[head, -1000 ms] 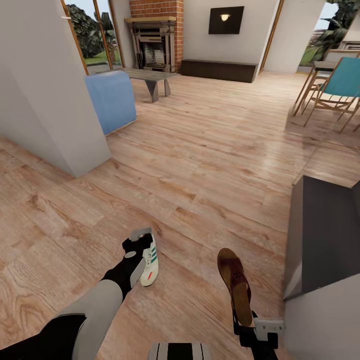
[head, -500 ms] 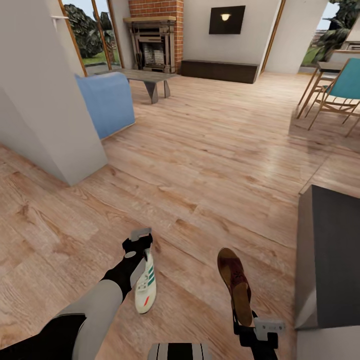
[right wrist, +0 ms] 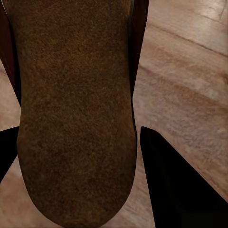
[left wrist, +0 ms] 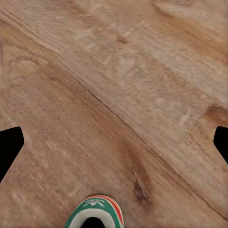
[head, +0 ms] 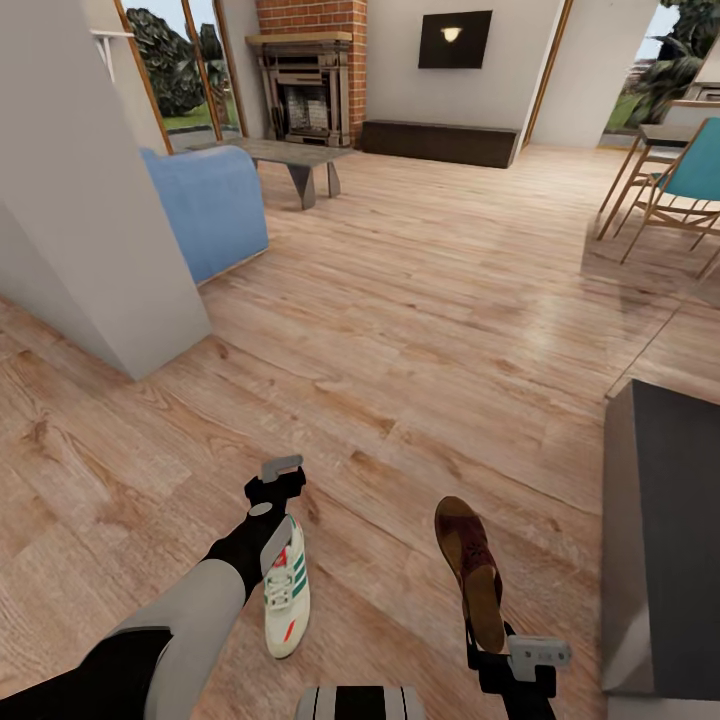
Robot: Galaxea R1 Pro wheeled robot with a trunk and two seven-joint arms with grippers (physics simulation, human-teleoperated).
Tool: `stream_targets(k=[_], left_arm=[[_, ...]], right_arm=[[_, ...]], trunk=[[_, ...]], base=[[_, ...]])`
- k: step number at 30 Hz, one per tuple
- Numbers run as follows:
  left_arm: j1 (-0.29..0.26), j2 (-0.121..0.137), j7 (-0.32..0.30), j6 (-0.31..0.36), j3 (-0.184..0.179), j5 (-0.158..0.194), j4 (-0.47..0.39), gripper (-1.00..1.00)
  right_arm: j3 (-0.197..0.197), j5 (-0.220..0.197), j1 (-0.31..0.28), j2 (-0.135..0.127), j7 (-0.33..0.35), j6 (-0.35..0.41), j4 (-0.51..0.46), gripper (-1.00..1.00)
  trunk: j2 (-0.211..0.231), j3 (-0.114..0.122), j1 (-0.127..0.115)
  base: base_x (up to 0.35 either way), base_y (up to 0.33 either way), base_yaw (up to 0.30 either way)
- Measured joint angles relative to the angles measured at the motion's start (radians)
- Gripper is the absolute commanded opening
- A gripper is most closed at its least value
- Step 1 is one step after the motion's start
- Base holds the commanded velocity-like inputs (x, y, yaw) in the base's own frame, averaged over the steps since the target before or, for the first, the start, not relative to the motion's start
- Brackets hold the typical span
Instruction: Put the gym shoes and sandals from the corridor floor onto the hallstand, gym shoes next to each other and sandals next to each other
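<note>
Nearest, at the right gripper (head: 497, 655): clamped on the heel end of a brown sandal (head: 470, 570), sole lying between the dark fingers (right wrist: 173, 185) in the right wrist view, toe pointing away from the tool. Beside it, at the left gripper (head: 272, 520): a white gym shoe (head: 284, 600) with green stripes lying on the floor near the tool, not held; in the left wrist view just the shoe's red-and-green rim (left wrist: 97, 211) at the near edge, fingertips wide apart against the corridor floor (left wrist: 123, 95). Under and ahead of both tools, bare wood planks (head: 400, 330). Off to the right tool's outer side, a dark-topped unit (head: 665, 520), identity unclear. Farther on, a white wall corner (head: 110, 250), a blue seat (head: 210, 205), a fireplace (head: 308, 90). Likely risks: shoe slipping from a grip that looks shallow and dropping back to the floor during travel; long sandal levering out of the fingers or clipping furniture on a turn.
</note>
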Motion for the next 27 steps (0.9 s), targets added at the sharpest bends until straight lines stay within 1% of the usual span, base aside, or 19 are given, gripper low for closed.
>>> stream_targets(k=[17, 21, 27], left_arm=[[0.000, 0.000, 0.000, 0.000, 0.001, 0.000, 0.000, 1.00], [0.000, 0.000, 0.000, 0.000, 0.001, 0.000, 0.000, 1.00], [0.000, 0.000, 0.000, 0.000, 0.001, -0.001, 0.000, 1.00]], right_arm=[[0.000, 0.000, 0.000, 0.000, 0.000, 0.000, 0.000, -1.00], [0.000, 0.000, 0.000, 0.000, 0.000, 0.000, 0.000, -1.00], [0.000, 0.000, 0.000, 0.000, 0.000, 0.000, 0.000, -1.00]], trunk=[[0.000, 0.000, 0.000], [0.000, 0.000, 0.000], [0.000, 0.000, 0.000]], base=[[0.006, 0.000, 0.000], [-0.124, 0.000, 0.000], [-0.248, 0.000, 0.000]])
